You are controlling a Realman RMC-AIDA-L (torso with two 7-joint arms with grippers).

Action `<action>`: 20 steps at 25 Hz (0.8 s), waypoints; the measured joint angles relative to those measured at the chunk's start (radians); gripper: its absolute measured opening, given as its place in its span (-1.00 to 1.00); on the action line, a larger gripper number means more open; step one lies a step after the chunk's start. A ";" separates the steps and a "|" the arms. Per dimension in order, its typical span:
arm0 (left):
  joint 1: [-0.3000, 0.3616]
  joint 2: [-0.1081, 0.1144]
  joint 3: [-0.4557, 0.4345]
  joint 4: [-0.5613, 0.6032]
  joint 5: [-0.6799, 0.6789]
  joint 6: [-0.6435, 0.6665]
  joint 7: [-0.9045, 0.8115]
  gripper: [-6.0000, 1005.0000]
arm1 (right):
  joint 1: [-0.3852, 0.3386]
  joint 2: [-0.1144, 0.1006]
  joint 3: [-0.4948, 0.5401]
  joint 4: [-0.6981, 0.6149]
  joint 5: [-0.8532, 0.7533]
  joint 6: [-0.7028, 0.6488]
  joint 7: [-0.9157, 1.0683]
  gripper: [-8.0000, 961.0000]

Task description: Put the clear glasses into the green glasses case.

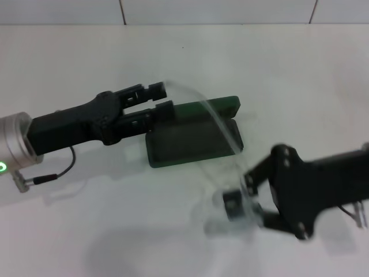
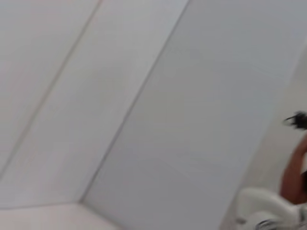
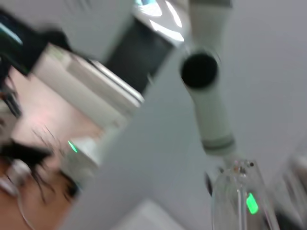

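1. The case (image 1: 193,138) lies open on the white table (image 1: 86,231), near the middle of the head view; its dark green lid (image 1: 216,105) stands up along the far edge.
2. The left gripper (image 1: 162,99) reaches in from the left, high above the case's far-left corner and the lid's left end. Its two black fingers (image 1: 155,89) are parted by a wide gap. One sits above the lid edge, the other (image 1: 158,111) high above the lid's end. They do not pinch the lid.
3. The glasses (image 1: 222,124) are held up above the table, arching from over the left gripper's fingertips, across the case's right side, down to the right gripper (image 1: 245,208).
4. The right gripper comes in from the lower right, in front of and to the right of the case. Its fingers (image 1: 233,203) close on the near end of the glasses, which blurs around them.
5. In the right wrist view a clear piece of the glasses (image 3: 240,196) shows close up; the fingers are not seen there.
6. The left wrist view shows only walls and room, with no case or glasses.
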 joint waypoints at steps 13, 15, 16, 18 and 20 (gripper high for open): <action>-0.059 -0.085 -0.004 0.017 0.026 -0.085 0.162 0.52 | 0.071 0.003 -0.230 0.095 0.229 -0.047 0.009 -0.65; -0.057 -0.096 -0.005 0.037 0.022 -0.084 0.174 0.52 | 0.098 0.003 -0.254 0.132 0.260 -0.008 0.036 -0.65; -0.051 -0.102 -0.006 0.050 0.019 -0.083 0.181 0.51 | 0.114 0.003 -0.261 0.158 0.278 0.013 0.060 -0.65; -0.035 -0.112 -0.007 0.063 -0.002 -0.081 0.208 0.51 | 0.131 0.003 -0.260 0.195 0.296 0.033 0.086 -0.65; -0.014 -0.122 -0.009 0.066 -0.040 -0.075 0.254 0.51 | 0.143 0.001 -0.255 0.227 0.309 0.053 0.106 -0.65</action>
